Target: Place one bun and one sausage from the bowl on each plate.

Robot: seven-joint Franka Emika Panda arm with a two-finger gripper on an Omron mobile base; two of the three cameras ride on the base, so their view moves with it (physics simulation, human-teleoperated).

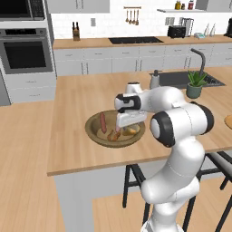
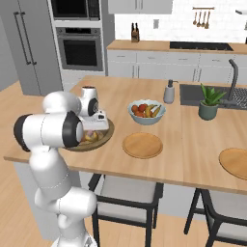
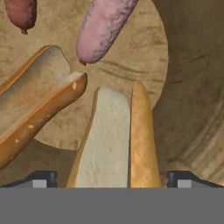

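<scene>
While gripper [image 3: 112, 179] gapes, bun [image 3: 116, 144] lies between.

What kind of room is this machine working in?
A home-style kitchen, computer-rendered by the look of it: a built-in oven, a sink with a tall faucet, and a wooden island counter holding a fruit bowl.

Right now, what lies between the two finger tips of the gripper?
In the hand view, a bun in the bowl lies between the open gripper's tips.
</scene>
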